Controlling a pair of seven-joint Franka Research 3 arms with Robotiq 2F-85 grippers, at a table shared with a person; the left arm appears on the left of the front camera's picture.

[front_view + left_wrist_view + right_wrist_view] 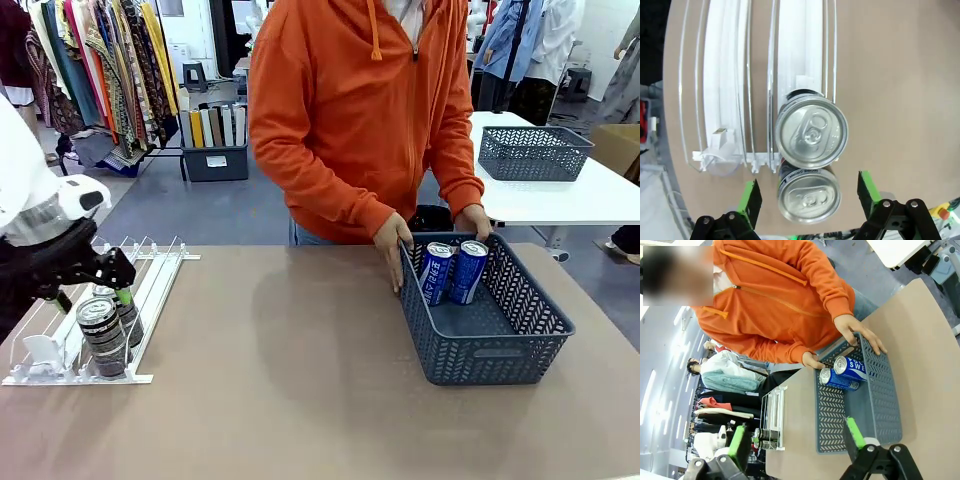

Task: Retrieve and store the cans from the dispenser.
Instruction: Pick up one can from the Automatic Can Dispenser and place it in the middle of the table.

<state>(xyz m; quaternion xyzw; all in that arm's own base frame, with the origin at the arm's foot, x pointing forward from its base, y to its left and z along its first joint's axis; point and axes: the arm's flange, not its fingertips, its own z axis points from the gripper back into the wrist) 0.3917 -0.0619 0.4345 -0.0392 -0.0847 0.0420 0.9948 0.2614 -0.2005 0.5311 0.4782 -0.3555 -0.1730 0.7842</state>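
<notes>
While the left gripper (808,196) hangs over the near end of the dispenser (725,75), I see its jaws spread wide and holding nothing, one green pad on either side of a dark can (810,202) and clear of it. A second dark can (811,131) stands right behind it in the same lane, and thin clear rails hem both in closely along the sides. My right gripper (796,437) is likewise released and empty above the brown table (300,390). Farther across the table sits the grey mesh basket (490,352), with two blue cans (450,272) leaning side by side at its far end. The person's hands (392,240) rest on the far rim. Beyond them, on a white table, is another grey basket (530,152).
</notes>
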